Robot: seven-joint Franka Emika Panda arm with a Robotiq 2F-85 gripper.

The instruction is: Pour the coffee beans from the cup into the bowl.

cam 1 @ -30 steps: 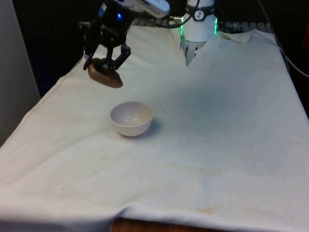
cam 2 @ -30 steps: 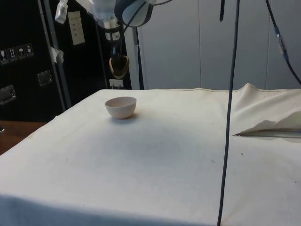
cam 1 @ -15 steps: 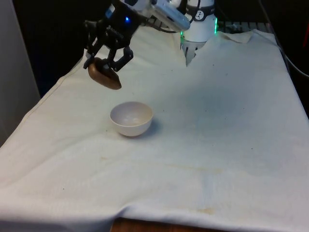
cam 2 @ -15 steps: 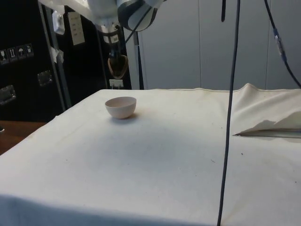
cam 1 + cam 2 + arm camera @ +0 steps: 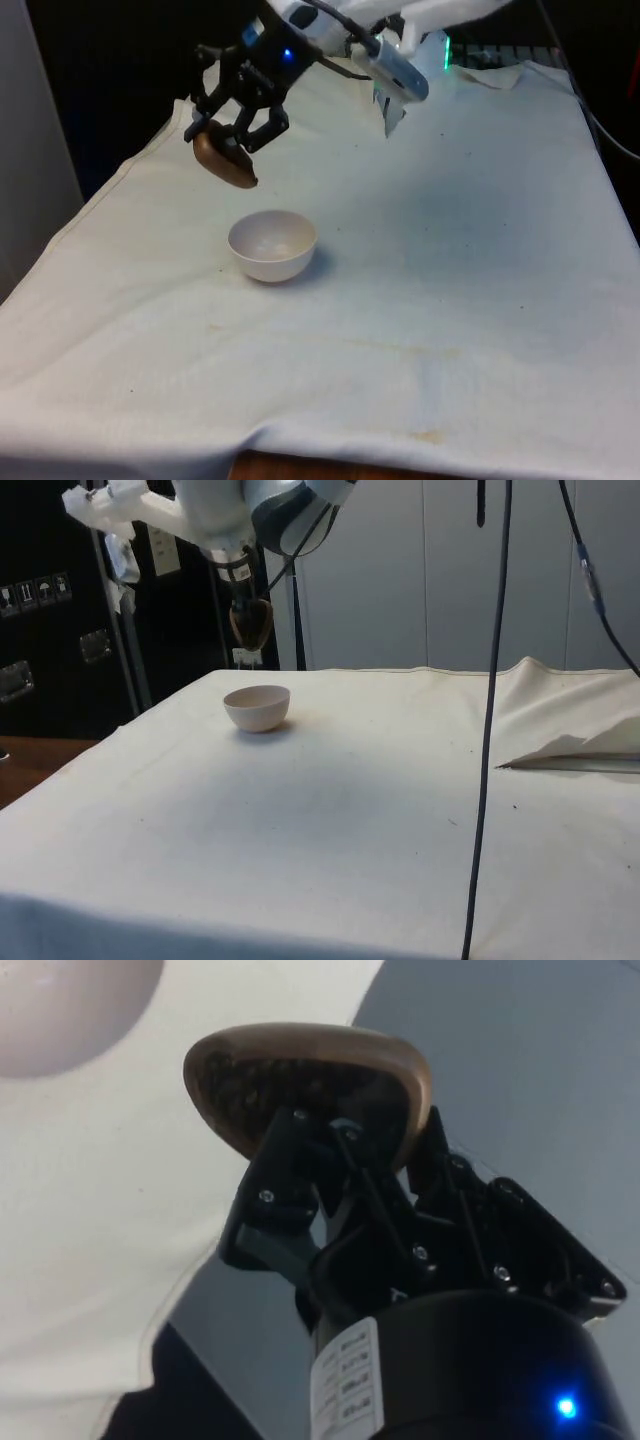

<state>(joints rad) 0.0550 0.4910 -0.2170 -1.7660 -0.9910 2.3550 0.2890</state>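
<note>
- You're in the carry: gripper (image 5: 237, 140) clamped on the brown cup (image 5: 224, 160), held in the air, tilted, beans visible inside in the wrist view.
- Bowl (image 5: 272, 244) sits empty on the white cloth (image 5: 450, 260), nearer the camera than the cup.
- Next, I'd say: bring the cup over the bowl's rim, then tip further.
- Against a second ago, the cup has edged toward the front view's right, closer to the bowl.

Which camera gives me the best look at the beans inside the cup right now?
The wrist view: it looks into the brown cup, showing dark beans inside, with the gripper clamped on its rim. The front view shows the cup's outside, held above the bowl; the side view shows its open mouth, dark inside.
</note>
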